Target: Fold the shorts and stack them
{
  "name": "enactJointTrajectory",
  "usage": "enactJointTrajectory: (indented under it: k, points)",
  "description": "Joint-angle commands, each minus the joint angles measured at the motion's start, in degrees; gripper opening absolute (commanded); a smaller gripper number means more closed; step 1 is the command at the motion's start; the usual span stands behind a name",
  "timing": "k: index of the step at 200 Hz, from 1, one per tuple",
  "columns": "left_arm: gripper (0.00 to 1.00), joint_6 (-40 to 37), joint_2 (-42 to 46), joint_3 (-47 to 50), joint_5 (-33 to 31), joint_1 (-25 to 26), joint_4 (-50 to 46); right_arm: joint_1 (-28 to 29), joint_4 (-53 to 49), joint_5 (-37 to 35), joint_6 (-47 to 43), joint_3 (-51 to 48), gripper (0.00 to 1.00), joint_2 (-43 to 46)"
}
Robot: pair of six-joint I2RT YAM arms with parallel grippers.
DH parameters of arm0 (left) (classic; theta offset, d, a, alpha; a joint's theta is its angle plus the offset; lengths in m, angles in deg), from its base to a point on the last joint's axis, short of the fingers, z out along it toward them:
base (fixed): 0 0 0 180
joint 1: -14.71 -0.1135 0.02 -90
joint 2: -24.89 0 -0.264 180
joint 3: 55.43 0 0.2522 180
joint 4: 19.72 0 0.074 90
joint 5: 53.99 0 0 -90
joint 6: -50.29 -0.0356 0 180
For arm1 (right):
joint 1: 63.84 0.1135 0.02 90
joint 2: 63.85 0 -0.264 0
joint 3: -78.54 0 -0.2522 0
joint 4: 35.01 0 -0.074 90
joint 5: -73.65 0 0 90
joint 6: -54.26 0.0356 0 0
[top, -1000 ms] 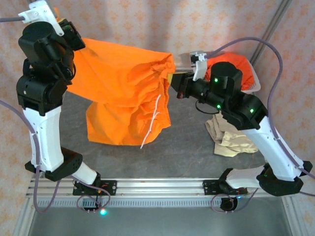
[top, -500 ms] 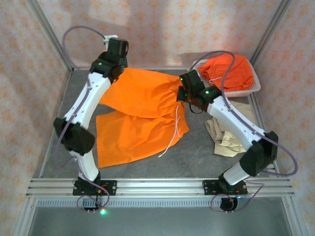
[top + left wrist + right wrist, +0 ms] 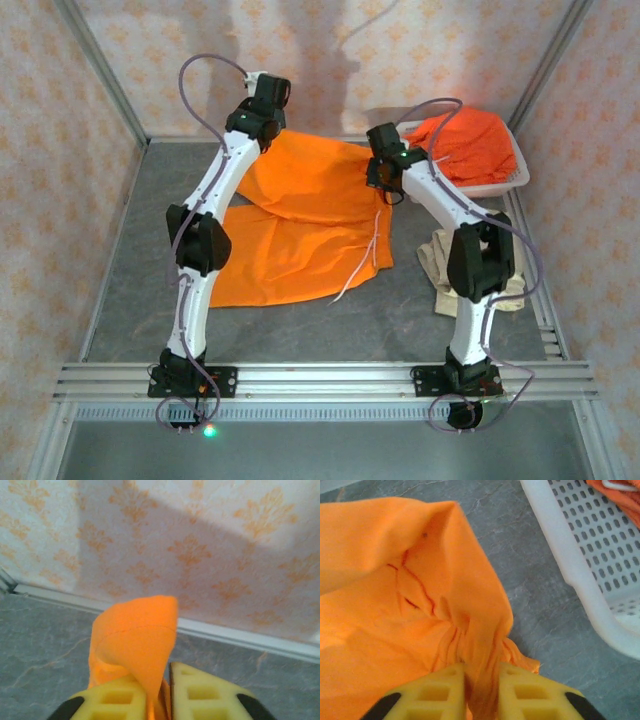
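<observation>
Orange cloth is the business in hand. One pair of orange shorts (image 3: 300, 235) lies partly spread on the table (image 3: 130, 250), with its gathered waistband to the right and its legs running left.

At the far left corner, the left fingers (image 3: 210, 697) pinch the fabric, and a flap of it stands up between them. At the far right corner, the right fingers (image 3: 437, 692) pinch the bunched waistband. Just beyond is the white basket (image 3: 505, 183), which holds a second orange pair (image 3: 470, 140). A beige pair (image 3: 440, 268) lies crumpled on the table, partly behind the right arm.

This looks like the end of the laying-out, before the first fold. The next move calls for both corners to be let go without lifting the cloth again. An edge must then be regripped so one half can be carried over the other. The loose drawstring (image 3: 370, 250) may need minding.

A second ago the shorts hung in the air, stretched between raised arms. Now their near part lies on the table, the far edge still held up, and both arms reach toward the far wall.
</observation>
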Motion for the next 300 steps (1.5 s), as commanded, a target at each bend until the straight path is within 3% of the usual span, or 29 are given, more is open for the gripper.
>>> enactJointTrajectory:
  k: [1,24,43,50,74,101,120,174,244,300]
  points:
    - [0.44,0.0,-2.1,-5.3,4.5,-1.1,-1.7,-1.0,-3.7,-1.5,0.8,6.5,0.42,-2.4]
    - [0.77,1.5,-2.4,-9.9,8.8,-2.1,-5.4,-1.8,-8.3,1.2,-0.5,13.7,0.65,-3.7]
    - [0.83,1.5,1.9,-8.2,11.6,-2.6,-6.4,-1.8,-7.2,4.8,-1.6,12.9,0.82,0.1]
    - [0.90,1.4,4.4,-6.2,12.4,-2.7,-6.6,-1.8,-5.6,7.0,-1.6,10.8,0.84,2.4]
    - [1.00,1.7,17.9,12.6,16.9,-2.6,-0.4,-1.6,2.7,16.9,-0.1,-0.9,0.93,11.5]
    - [1.00,4.8,35.8,40.4,20.1,-2.7,9.9,0.6,10.9,24.8,2.5,-14.9,0.96,19.7]
    - [1.00,8.2,44.3,55.2,21.6,-2.7,13.8,3.9,14.4,26.1,3.9,-22.5,0.97,22.8]
    - [1.00,19.0,55.9,88.8,24.0,-2.7,26.4,8.7,21.3,26.9,9.0,-33.7,0.99,19.9]
    - [1.00,26.5,61.7,110.3,25.9,-2.7,35.3,8.7,28.0,29.7,15.7,-42.9,0.99,13.4]
    - [1.00,27.9,63.3,117.6,22.0,-2.7,34.1,8.7,28.7,28.8,17.2,-48.5,0.99,16.3]
